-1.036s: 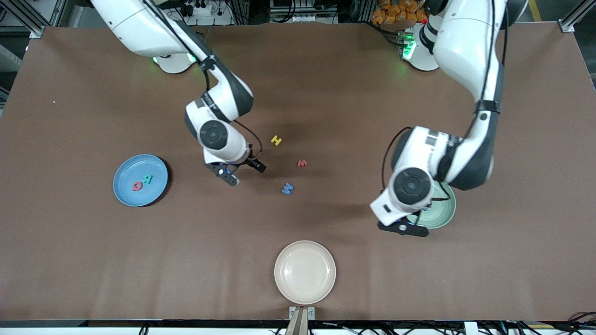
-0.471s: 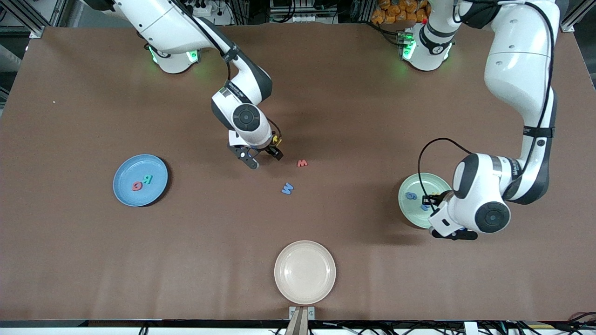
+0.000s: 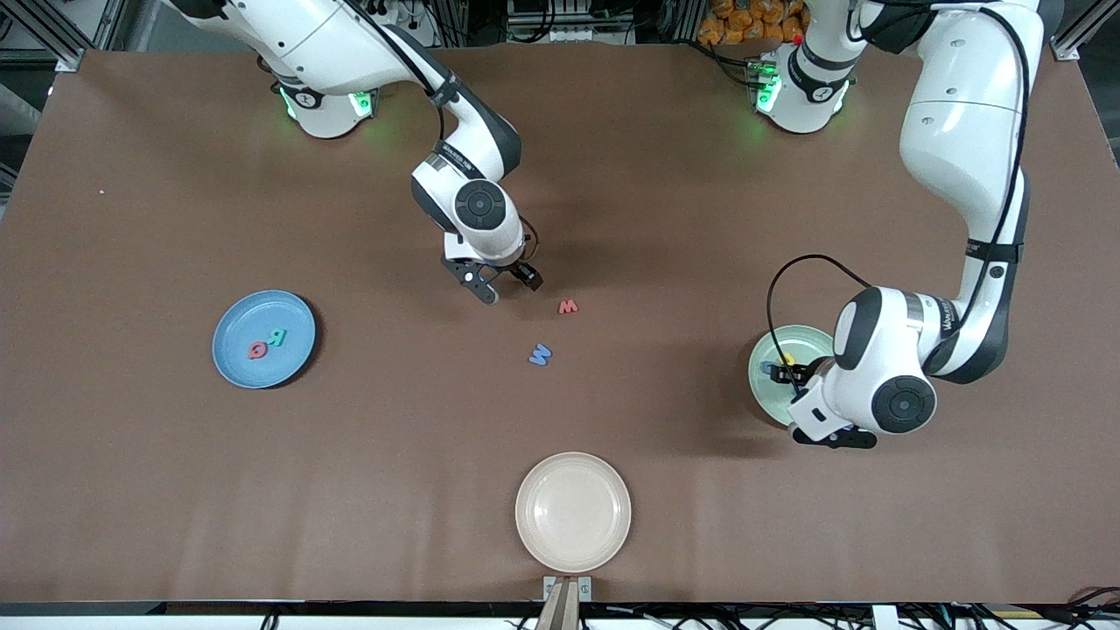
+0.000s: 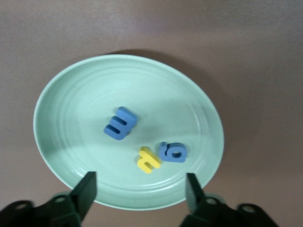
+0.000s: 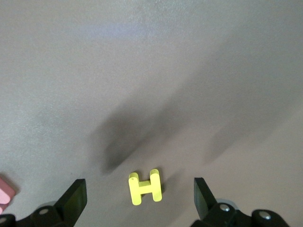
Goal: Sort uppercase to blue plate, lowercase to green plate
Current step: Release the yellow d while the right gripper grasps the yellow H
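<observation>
We see the yellow H (image 5: pixel 146 187) only in the right wrist view: a small, thick foam capital lying flat on the brown worktop (image 3: pixel 175 481), between the spread fingers (image 5: pixel 71 198) of the right gripper (image 3: pixel 506 285). The fingers do not touch it. In the front view the gripper hides this letter completely.

Taking the front view as a clock face, the red w (image 3: pixel 569 307) lies at about four o'clock from that gripper. The larger light-blue M (image 3: pixel 540 354) lies at about seven o'clock from the w. Both are flat on the worktop and apart from each other.

The blue plate (image 3: pixel 236 324) sits toward nine o'clock on the worktop. It holds the red Q (image 3: pixel 258 350) and the teal-green R (image 3: pixel 277 337) close together, with the Q at about eight o'clock from the R.

The pale green plate (image 4: pixel 71 85) sits between three and four o'clock, and the left arm covers much of it in the front view. The left wrist view shows it whole, with the blue m (image 4: pixel 120 123), the yellow h (image 4: pixel 148 160) and the blue g (image 4: pixel 173 152) lying in it. The h and g appear to touch and the m is a little apart.

The left gripper (image 4: pixel 139 190) hangs over the plate's edge with its fingers spread and empty.

A cream plate (image 3: pixel 525 512) rests at six o'clock, just by the worktop's near edge.
</observation>
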Controlling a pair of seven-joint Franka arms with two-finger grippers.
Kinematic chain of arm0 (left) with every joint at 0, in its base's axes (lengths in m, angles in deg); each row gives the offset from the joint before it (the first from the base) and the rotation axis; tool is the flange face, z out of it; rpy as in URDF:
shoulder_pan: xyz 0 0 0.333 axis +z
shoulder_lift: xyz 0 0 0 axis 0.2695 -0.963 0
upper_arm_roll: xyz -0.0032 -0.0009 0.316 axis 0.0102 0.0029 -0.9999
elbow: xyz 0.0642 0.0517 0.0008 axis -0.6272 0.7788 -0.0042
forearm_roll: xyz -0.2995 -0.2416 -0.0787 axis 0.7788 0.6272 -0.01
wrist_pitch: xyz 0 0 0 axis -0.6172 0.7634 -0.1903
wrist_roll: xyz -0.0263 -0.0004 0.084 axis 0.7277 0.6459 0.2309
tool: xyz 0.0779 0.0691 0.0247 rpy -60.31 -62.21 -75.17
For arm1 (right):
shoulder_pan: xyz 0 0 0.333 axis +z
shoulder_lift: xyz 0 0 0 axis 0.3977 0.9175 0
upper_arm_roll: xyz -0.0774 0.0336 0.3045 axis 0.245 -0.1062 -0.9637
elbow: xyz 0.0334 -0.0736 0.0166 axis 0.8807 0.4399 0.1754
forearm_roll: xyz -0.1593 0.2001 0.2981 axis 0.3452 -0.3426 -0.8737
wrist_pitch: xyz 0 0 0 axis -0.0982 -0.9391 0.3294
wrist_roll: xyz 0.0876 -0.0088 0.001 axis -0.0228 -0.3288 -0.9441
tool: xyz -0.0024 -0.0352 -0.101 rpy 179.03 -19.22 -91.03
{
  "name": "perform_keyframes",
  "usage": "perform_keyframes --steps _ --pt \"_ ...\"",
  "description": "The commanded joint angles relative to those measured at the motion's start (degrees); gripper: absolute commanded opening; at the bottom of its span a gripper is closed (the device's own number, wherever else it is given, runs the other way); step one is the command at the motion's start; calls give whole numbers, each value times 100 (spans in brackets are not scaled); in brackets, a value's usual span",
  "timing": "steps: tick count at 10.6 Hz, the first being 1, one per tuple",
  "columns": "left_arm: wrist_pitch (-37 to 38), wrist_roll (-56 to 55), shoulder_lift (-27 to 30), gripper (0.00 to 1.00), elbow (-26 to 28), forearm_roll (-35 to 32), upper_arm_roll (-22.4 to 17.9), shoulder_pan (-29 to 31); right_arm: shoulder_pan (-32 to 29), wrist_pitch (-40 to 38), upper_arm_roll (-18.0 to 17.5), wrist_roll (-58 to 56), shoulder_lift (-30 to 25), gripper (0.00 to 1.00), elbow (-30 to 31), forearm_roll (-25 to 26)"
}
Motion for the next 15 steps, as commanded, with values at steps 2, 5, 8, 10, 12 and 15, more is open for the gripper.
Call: perform_keyframes --steps 2,5,8,10,12,15 --pt "48 -633 351 100 53 59 53 -469 18 288 -22 175 40 100 173 164" --pt "39 -1282 633 100 97 77 202 -900 62 332 -22 184 120 90 226 217" --pt "-318 -2442 835 100 499 59 763 -1068 106 833 -31 193 137 89 498 243" --pt "-1458 -3347 1002 100 1236 -2 1098 -1164 106 843 -40 245 146 87 499 243" --pt "-1832 -3902 942 100 1372 -29 1091 -1576 98 808 -101 245 137 83 516 243" --pt "-2122 -4590 722 100 1389 -617 1108 -1868 54 737 -101 157 111 79 525 243"
